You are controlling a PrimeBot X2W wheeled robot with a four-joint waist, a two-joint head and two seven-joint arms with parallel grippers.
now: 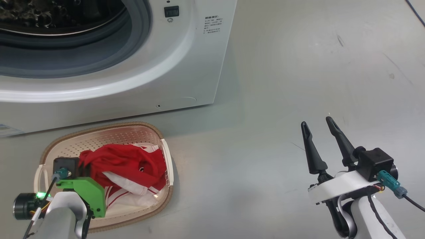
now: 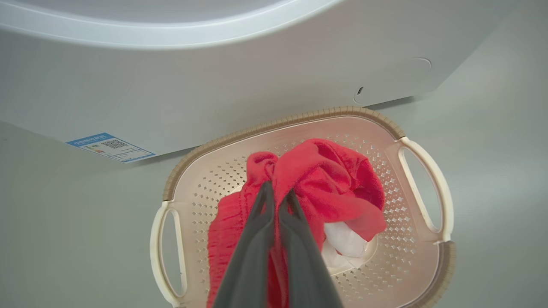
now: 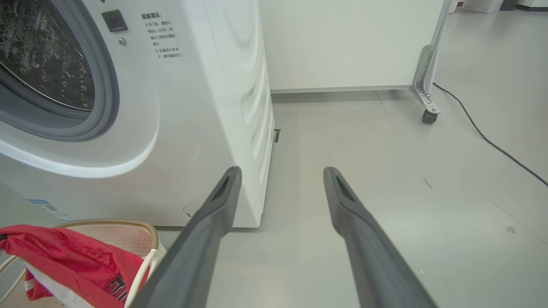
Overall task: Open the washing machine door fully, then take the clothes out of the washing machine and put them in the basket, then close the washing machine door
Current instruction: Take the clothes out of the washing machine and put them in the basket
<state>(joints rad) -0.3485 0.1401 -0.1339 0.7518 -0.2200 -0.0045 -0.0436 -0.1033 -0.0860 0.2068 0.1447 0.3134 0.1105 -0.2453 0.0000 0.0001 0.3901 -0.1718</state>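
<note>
The washing machine [image 1: 186, 66] stands at the upper left with its drum mouth uncovered; the washing machine door is out of view. In front of it on the floor sits the cream basket [image 1: 109, 127] holding the clothes [image 1: 126, 162], a plain red garment on top of a red-and-white jersey [image 1: 126, 189]. My left gripper [image 2: 278, 194] hangs over the basket [image 2: 299, 117], shut with the red garment [image 2: 338, 184] bunched at its tips and a strip of it between the fingers. Far to the right, my right gripper [image 1: 316, 121] is open over bare floor with nothing in it.
Grey floor stretches to the right of the machine [image 3: 192, 128]. A white panel on a caster leg [image 3: 428, 115] stands behind, and a black cable [image 3: 492, 141] runs across the floor at the far right. A blue label [image 2: 109, 146] marks the machine's lower front.
</note>
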